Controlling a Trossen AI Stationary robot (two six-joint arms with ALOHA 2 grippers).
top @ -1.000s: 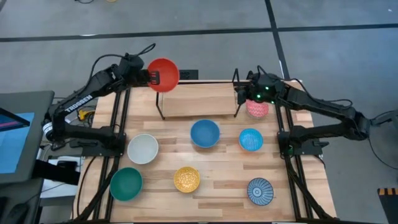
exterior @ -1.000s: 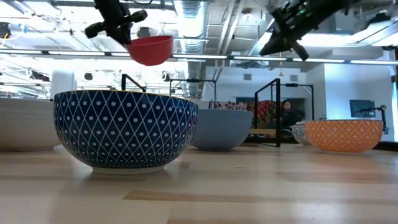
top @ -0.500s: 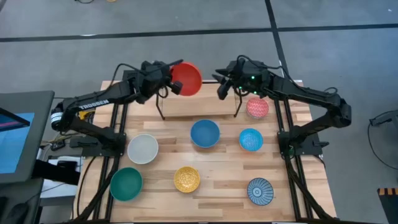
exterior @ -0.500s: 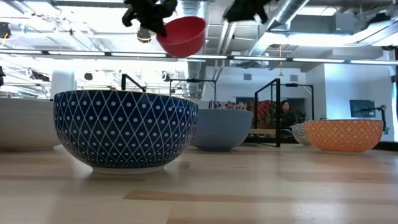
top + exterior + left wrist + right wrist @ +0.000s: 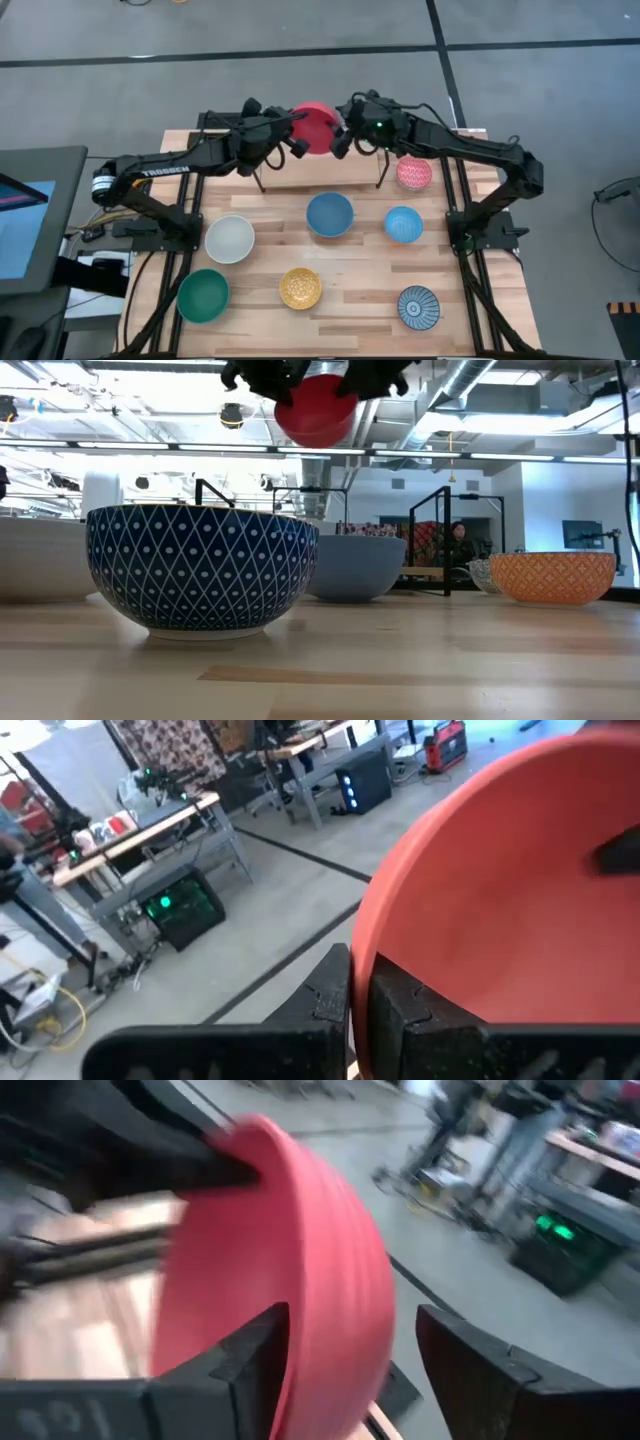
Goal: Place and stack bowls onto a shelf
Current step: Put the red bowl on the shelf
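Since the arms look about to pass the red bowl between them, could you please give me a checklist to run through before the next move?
1. Left gripper shut on the red bowl, rim pinched between its fingers: ok.
2. Right gripper open, with the bowl's far rim between its fingers: ok.
3. Right fingers closed on the bowl before the left lets go: not ok, not yet done.
4. Bowl level: not ok, it hangs tilted above the shelf.
5. Shelf top free of bowls: ok.
6. Pink patterned bowl clear of the right arm: ok.
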